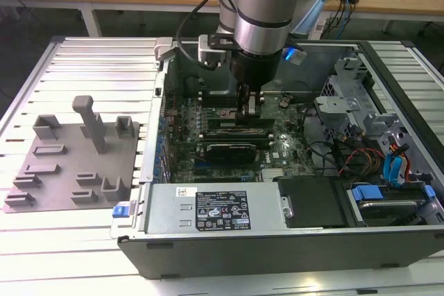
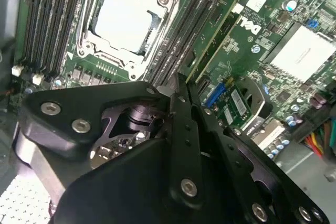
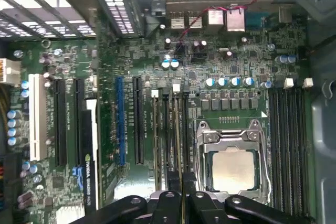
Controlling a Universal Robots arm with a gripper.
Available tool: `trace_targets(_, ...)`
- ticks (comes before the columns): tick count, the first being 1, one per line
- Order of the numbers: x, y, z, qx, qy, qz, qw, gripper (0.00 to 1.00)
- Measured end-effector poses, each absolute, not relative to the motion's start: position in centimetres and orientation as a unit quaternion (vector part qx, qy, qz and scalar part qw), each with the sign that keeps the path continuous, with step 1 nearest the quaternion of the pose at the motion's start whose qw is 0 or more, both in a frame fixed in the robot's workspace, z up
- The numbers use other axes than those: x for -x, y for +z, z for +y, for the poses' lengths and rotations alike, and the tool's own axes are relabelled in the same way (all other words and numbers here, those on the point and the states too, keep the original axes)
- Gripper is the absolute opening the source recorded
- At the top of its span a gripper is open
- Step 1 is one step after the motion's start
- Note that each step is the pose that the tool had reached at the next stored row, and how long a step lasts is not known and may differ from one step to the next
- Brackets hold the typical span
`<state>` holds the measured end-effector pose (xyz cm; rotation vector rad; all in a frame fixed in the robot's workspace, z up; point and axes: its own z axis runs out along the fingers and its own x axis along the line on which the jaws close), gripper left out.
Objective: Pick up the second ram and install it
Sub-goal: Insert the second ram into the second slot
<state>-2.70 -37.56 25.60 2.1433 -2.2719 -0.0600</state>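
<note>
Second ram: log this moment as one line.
gripper: over slots beside CPU socket | second ram: just above slot, between fingertips | grip: cannot tell | tray: no ram

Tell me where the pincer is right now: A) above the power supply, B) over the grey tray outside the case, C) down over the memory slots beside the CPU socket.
C: the pincer sits over the memory slots beside the CPU socket.
</note>
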Motion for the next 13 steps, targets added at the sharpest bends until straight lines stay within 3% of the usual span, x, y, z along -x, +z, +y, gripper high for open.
trace_targets(13, 3.2, 23.8, -37.1, -0.678, -0.015, -0.735, 0.013, 0.11)
